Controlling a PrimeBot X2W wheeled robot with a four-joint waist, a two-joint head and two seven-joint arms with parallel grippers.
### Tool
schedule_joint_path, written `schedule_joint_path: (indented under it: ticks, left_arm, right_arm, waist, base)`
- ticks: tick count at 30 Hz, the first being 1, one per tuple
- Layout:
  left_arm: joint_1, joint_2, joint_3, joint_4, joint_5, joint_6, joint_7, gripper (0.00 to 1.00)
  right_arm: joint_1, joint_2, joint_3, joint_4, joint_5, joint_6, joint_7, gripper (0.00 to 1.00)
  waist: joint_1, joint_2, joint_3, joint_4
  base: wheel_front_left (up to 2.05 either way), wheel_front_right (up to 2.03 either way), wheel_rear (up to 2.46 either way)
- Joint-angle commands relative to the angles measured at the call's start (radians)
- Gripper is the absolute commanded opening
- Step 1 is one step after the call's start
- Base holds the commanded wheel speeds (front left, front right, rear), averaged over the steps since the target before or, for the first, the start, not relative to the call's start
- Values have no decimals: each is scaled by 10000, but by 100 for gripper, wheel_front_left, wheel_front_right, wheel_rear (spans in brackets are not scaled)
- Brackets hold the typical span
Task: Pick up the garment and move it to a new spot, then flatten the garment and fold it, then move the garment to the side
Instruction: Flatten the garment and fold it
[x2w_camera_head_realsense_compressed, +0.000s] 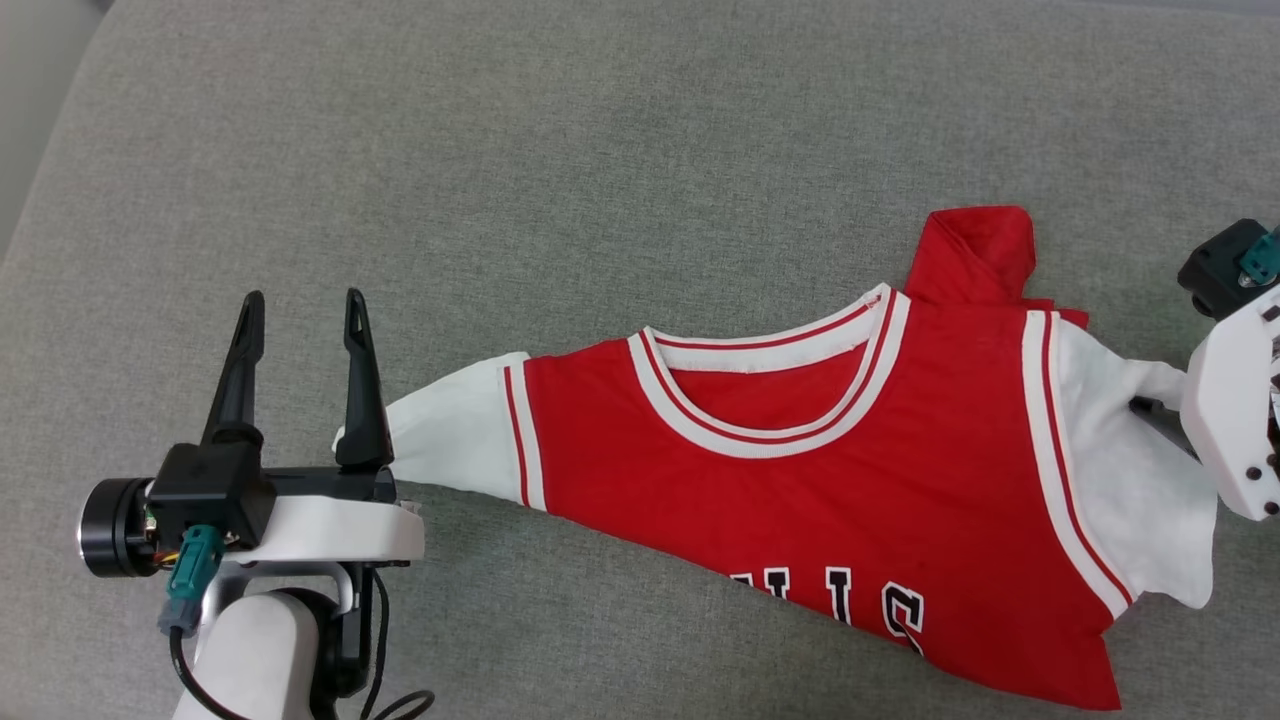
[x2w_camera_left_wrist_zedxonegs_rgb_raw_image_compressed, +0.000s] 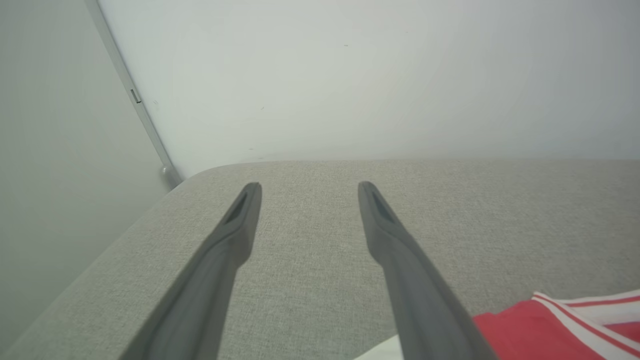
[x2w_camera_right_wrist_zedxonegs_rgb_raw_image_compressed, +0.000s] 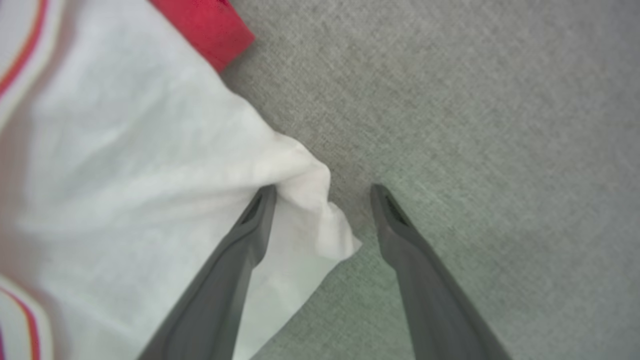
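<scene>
Left tool (x2w_camera_head_realsense_compressed: 303, 295), grey cushion (x2w_camera_head_realsense_compressed: 600, 150), white wall (x2w_camera_left_wrist_zedxonegs_rgb_raw_image_compressed: 350, 75).

red garment (x2w_camera_head_realsense_compressed: 800, 470), white sleeves (x2w_camera_head_realsense_compressed: 450, 440) (red-and-white striped trim (x2w_camera_head_realsense_compressed: 760, 440)), grey cushion (x2w_camera_head_realsense_compressed: 500, 150)

Red garment (x2w_camera_head_realsense_compressed: 820, 480) lies on grey cushion (x2w_camera_head_realsense_compressed: 600, 150); left claw (x2w_camera_head_realsense_compressed: 305, 295) (2 fingers (x2w_camera_head_realsense_compressed: 362, 400) spread) beside its sleeve (x2w_camera_head_realsense_compressed: 450, 440).

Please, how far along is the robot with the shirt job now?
Not done yet: the garment lies front-up on the grey surface, though skewed and wrinkled. In hand: both grippers are open, the left gripper beside one white sleeve, the right gripper straddling the other sleeve's corner. Left: flattening, folding, moving aside.
</scene>
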Motion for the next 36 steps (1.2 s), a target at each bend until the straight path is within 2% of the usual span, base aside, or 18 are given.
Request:
schedule_joint_path:
  ticks: [1, 2, 7, 12, 19, 23, 27, 28, 29, 33, 36]
  left_arm:
    - [11, -53, 57, 27, 74, -37, -25, 100]
    - [29, -118, 144, 64, 155, -126, -25, 100]
    - [127, -445, 563, 220, 481, -511, -25, 100]
    - [245, -682, 871, 277, 741, -803, -25, 100]
    - [313, -947, 1158, 316, 976, -1166, -25, 100]
    - [240, -1078, 1232, 382, 1128, -1340, -25, 100]
    - [267, -1127, 1364, 464, 1256, -1463, -25, 100]
    - [298, -1126, 1403, 500, 1264, -1497, -25, 100]
    - [303, -1108, 1445, 518, 1309, -1508, -25, 100]
    - [261, -976, 1576, 585, 1396, -1685, -25, 100]
    - [53, -787, 1649, 615, 1422, -1880, -25, 100]
  right_arm:
    - [209, 300, 378, 131, 25, 31, -76, 45]
    - [26, 286, 420, 164, -2, 31, -297, 0]
    - [-938, 100, -134, 619, 224, 11, -1525, 0]
    - [-1062, -45, -852, 1501, 426, 13, -2488, 0]
    - [-311, -170, -1301, 3200, 360, 11, -2754, 0]
    - [106, 136, -1552, 4282, 524, 14, -2785, 0]
    - [269, 479, -1658, 4748, 592, 16, -3043, 0]
    - [237, 534, -1701, 4801, 554, 16, -3208, 45]
    - [198, 575, -1747, 4804, 497, 16, -3427, 100]
    - [70, 516, -1803, 4663, 65, 14, -4556, 100]
    - [-18, 547, -2053, 4469, -416, 14, -5959, 100]
  waist:
    - [-1, 0, -15, -17]
    - [-1, 0, -43, -48]
    - [-1, 0, -283, -204]
    - [-1, 0, -516, -318]
    - [-1, 0, -462, -371]
    - [-1, 0, -367, -322]
    - [-1, 0, -427, -400]
    - [-1, 0, -494, -435]
    - [-1, 0, -579, -467]
    - [-1, 0, -986, -605]
    - [-1, 0, -1281, -711]
  base:
    - [0, 0, 0]
    - [0, 0, 0]
    - [0, 0, 0]
    - [0, 0, 0]
    - [0, 0, 0]
    - [0, 0, 0]
    - [0, 0, 0]
    - [0, 0, 0]
    - [0, 0, 0]
    - [0, 0, 0]
    - [0, 0, 0]
